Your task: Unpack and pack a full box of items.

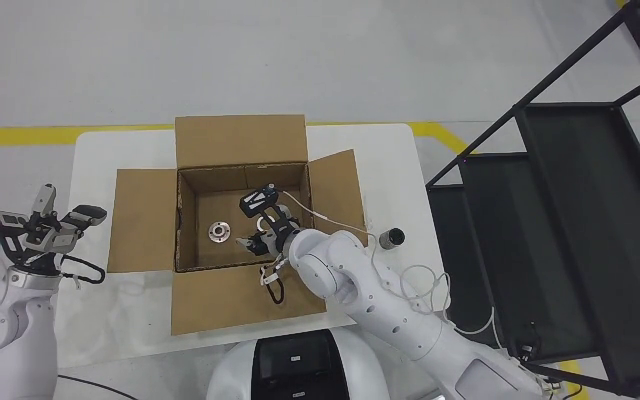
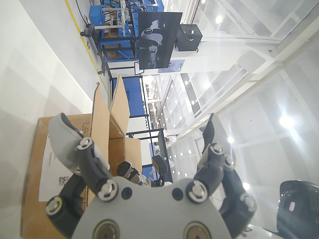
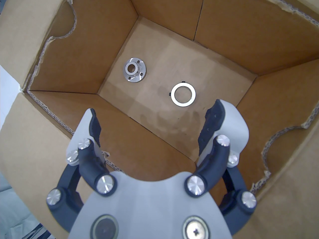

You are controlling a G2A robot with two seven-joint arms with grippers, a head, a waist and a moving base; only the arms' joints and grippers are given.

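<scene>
The right gripper (image 3: 154,111) hangs over the open cardboard box (image 1: 240,140), jaws spread and empty; a flat ring (image 3: 183,94) and a flanged hub (image 3: 134,69) lie apart on its floor, while the left gripper (image 2: 134,123) waits beside the box, jaws spread

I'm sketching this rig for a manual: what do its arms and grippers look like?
The right arm is glossy white, trailed by a thin white cable. The left gripper and right gripper match: grey plate, black links, silver screws, white-backed fingers with black pads.
</scene>
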